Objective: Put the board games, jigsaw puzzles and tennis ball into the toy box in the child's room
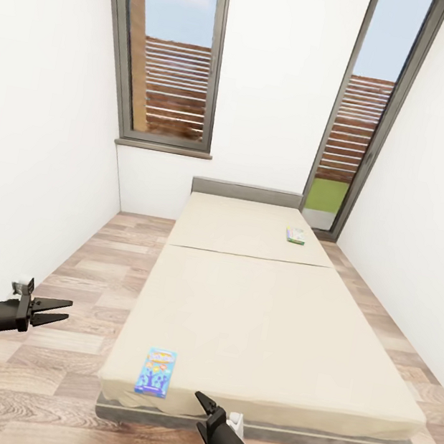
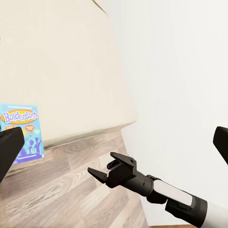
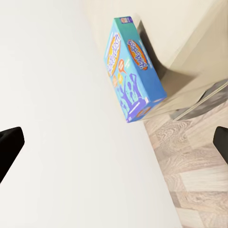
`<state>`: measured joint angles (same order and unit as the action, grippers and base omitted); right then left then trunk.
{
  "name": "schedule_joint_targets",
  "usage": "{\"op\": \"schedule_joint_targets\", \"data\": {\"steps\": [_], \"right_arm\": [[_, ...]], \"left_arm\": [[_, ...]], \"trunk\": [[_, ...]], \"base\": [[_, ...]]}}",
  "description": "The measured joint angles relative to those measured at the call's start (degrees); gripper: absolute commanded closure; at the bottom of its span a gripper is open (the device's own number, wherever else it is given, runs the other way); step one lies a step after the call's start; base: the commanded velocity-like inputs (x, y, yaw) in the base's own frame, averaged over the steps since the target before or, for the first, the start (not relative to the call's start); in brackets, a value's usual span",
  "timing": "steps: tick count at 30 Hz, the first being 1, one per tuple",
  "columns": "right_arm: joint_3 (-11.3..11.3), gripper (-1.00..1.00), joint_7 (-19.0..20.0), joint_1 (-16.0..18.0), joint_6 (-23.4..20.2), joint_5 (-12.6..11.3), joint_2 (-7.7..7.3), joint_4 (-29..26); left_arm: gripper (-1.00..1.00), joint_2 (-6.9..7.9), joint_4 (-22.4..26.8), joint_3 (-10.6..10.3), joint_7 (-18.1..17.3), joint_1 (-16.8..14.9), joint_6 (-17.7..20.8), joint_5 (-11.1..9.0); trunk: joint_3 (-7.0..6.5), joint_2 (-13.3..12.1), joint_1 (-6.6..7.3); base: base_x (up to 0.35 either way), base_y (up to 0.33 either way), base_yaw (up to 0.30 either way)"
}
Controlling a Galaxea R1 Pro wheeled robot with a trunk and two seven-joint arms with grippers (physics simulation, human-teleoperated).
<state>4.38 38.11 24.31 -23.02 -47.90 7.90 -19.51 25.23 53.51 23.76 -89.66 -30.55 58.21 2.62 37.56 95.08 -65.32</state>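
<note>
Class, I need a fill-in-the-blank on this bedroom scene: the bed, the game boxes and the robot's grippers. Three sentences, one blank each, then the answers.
1. The blue Balderdash box lies at the ____ end of the bed, opposite the headboard.
2. The number of game boxes on the mattress is ____, the other one lying near the headboard.
3. The left gripper and the right gripper both have their jaws ____.

Answers: foot; two; open

open floor at the bed's foot

the wood floor (image 1: 75,313) left of the bed (image 1: 270,318) lies bare; the mattress top around both game boxes is unobstructed.
</note>
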Motion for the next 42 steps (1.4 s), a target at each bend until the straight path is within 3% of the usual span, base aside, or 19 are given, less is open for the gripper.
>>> {"op": "schedule_joint_targets", "data": {"steps": [12, 42], "right_arm": [[-2.1, -1.00, 0.0, 0.0, 0.0, 0.2, -0.02, 0.0], [-2.3, -1.00, 0.1, 0.0, 0.0, 0.2, -0.08, 0.0]], "left_arm": [[-1.00, -0.01, 0.0, 0.1, 0.0, 0.0, -0.1, 0.0], [-1.00, -0.06, 0.1, 0.1, 0.0, 0.0, -0.1, 0.0]], "trunk": [[0.00, 0.0, -0.01], [0.00, 0.0, -0.01]], "base": [[0.014, 0.026, 0.000], [0.039, 0.028, 0.000]]}}
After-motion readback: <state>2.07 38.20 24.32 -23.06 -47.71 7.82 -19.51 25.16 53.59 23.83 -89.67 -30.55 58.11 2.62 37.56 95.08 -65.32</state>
